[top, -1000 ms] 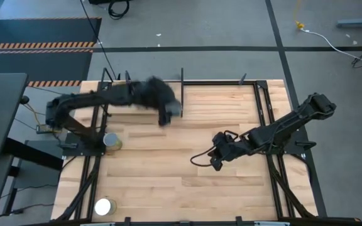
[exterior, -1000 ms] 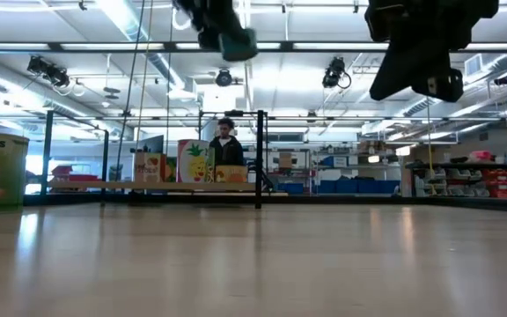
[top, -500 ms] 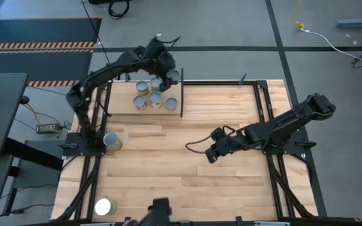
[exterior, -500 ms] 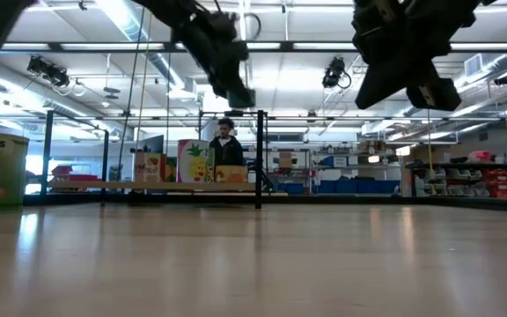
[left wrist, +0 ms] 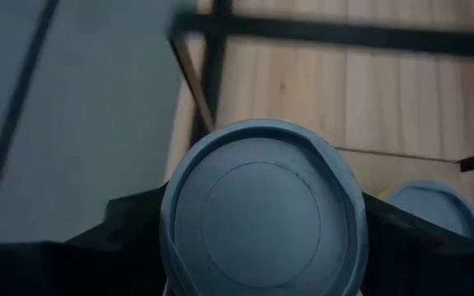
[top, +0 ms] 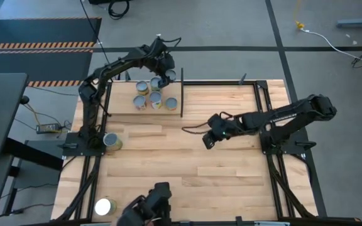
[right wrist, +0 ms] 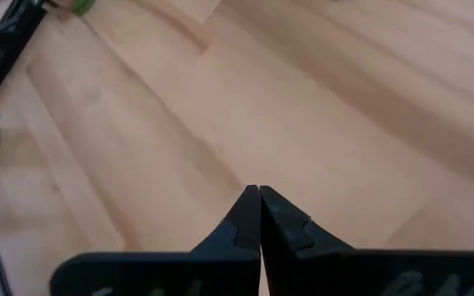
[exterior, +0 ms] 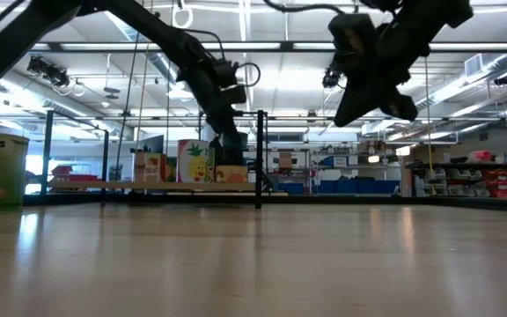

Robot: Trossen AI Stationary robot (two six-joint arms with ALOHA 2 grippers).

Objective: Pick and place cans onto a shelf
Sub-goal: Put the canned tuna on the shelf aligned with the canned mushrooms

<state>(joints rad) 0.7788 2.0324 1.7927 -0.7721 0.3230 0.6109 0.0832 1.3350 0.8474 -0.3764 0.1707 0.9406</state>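
High view: left gripper (top: 166,76) over the shelf's (top: 121,107) far right corner, part open around a can (top: 170,76); half a second back reaching the same spot, a second back blurred mid-swing over the tabletop (top: 187,169). Six cans (top: 154,96) grouped on the shelf; orange-labelled can (top: 111,142) and glaring white lid (top: 103,206) off it, unmoved. Right gripper (top: 207,142) shifted slightly leftward.
Low view: left arm lowered to shelf height beside the labelled cans (exterior: 196,162); right gripper (exterior: 359,110) hanging high, moved left.
Left wrist view: blue-grey lid (left wrist: 263,218) filling the space between dark fingers (left wrist: 118,226); second lid (left wrist: 434,210) just beyond.
Right wrist view: fingertips (right wrist: 259,193) pressed together above bare planks.
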